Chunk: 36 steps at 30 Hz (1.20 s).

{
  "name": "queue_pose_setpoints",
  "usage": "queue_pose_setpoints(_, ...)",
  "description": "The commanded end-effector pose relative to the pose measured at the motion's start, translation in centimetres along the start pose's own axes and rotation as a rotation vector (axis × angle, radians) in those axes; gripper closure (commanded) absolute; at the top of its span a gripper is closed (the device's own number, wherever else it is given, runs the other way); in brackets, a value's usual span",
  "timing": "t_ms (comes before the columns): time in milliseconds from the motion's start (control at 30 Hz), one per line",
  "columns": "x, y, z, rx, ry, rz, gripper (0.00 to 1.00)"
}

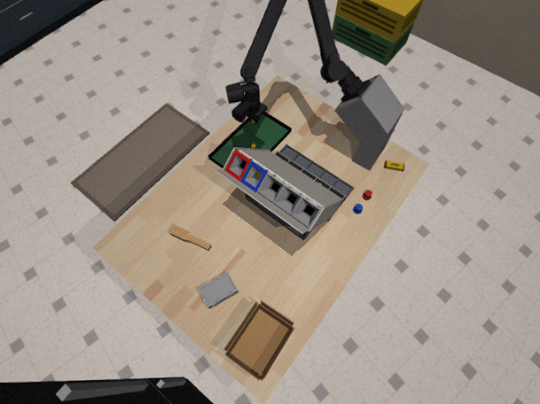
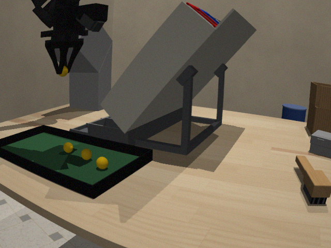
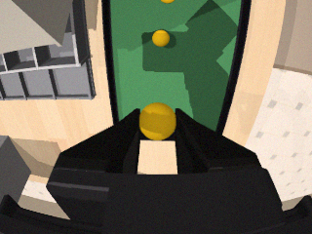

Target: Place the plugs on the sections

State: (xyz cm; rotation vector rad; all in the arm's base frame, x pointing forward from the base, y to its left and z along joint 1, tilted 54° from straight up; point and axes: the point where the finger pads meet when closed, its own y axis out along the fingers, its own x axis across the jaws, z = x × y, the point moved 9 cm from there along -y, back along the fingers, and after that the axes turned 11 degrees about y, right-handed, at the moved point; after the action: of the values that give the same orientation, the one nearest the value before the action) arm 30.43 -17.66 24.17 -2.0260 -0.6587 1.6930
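My gripper [image 1: 254,118] [image 2: 63,71] [image 3: 157,116] is shut on a yellow marble [image 2: 63,71] [image 3: 157,120] and holds it high above the far end of the green marble tray [image 1: 268,134] [image 2: 40,144] [image 3: 132,63]. Three more yellow marbles lie in the tray; one [image 2: 101,162] is nearest the front, and two show in the wrist view. The red-banded funnel [image 1: 229,161] and blue-banded funnel [image 1: 250,186] sit at the left end of the tilted grey cover [image 1: 292,178] [image 2: 160,66]. The row of sections [image 1: 312,167] [image 3: 44,80] lies below it. The red plug [image 1: 366,194] and blue plug [image 1: 357,209] [image 2: 294,112] stand on the board to the right.
A wooden brush [image 1: 190,237] [image 2: 314,180], a small grey box [image 1: 217,289] [image 2: 320,142] and a cardboard box [image 1: 259,338] [image 2: 320,106] lie toward the front. A tall grey block [image 1: 373,118] [image 2: 88,80] stands behind the sections. A yellow block [image 1: 394,165] lies at the right.
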Motion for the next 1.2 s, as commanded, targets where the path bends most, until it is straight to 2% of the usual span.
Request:
queue_pose_setpoints(0, -0.5, -0.4, -0.5, -0.030, 0.031, 0.006, 1.00)
queue_pose_setpoints(100, -0.5, -0.4, -0.5, -0.032, 0.033, 0.006, 1.00)
queue_pose_setpoints(600, 10.7, -9.6, -1.3, -0.220, 0.021, -0.031, 1.00)
queue_pose_setpoints(667, 10.7, -9.6, -1.3, -0.220, 0.021, -0.031, 1.00)
queue_pose_setpoints(1167, 19.7, -17.1, -2.1, -0.397, 0.016, -0.062, 1.00)
